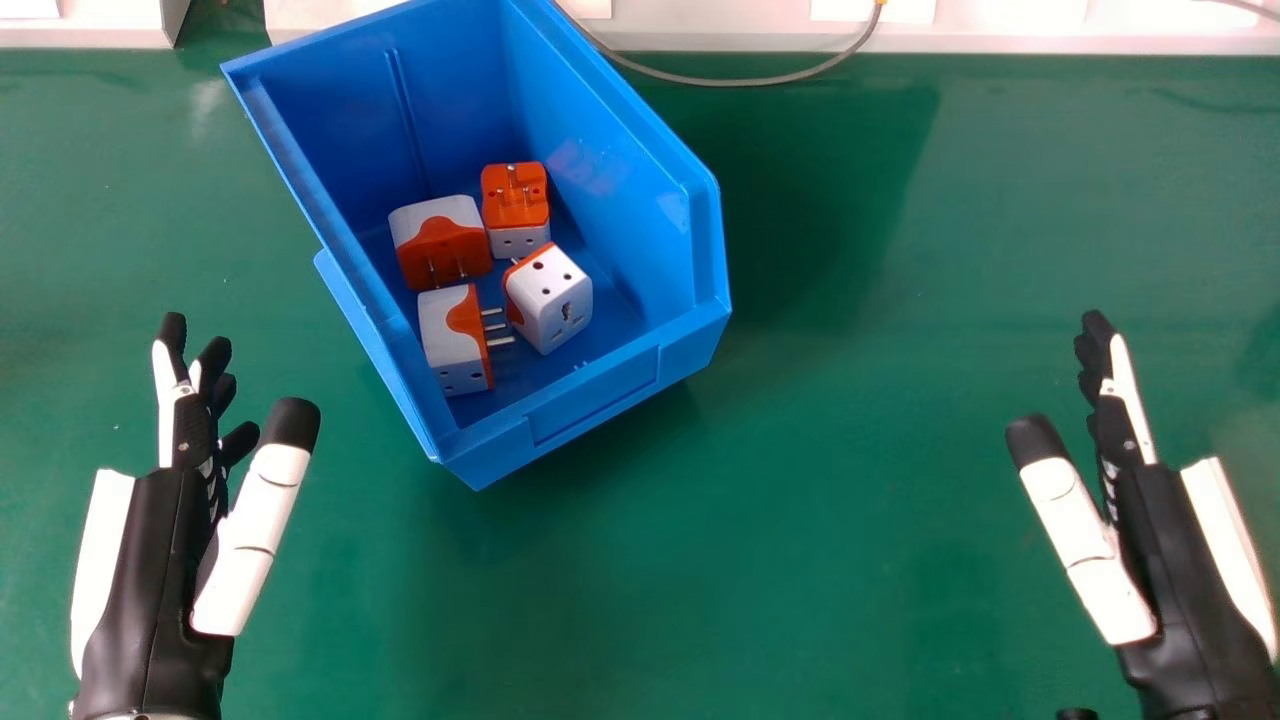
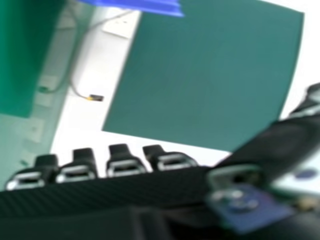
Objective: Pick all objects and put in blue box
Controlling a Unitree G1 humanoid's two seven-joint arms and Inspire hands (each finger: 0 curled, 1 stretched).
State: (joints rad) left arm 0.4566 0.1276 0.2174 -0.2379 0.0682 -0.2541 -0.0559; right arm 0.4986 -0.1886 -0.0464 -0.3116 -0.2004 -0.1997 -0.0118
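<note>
Grn tbl [image 1: 800,560] below L robot hand [image 1: 155,560] & R robot hand [image 1: 1175,550], fingers fwd, both wide.

- Head view: from the robot's head, forward and down, taking in the table [image 1: 850,550] up to its far edge.
- Right hand view: from the right hand [image 1: 1170,520], close behind its fingers [image 2: 120,160], facing past them, tilted.
- Shared: part of the blue box [image 1: 600,395] and the cable [image 1: 720,83].
</note>
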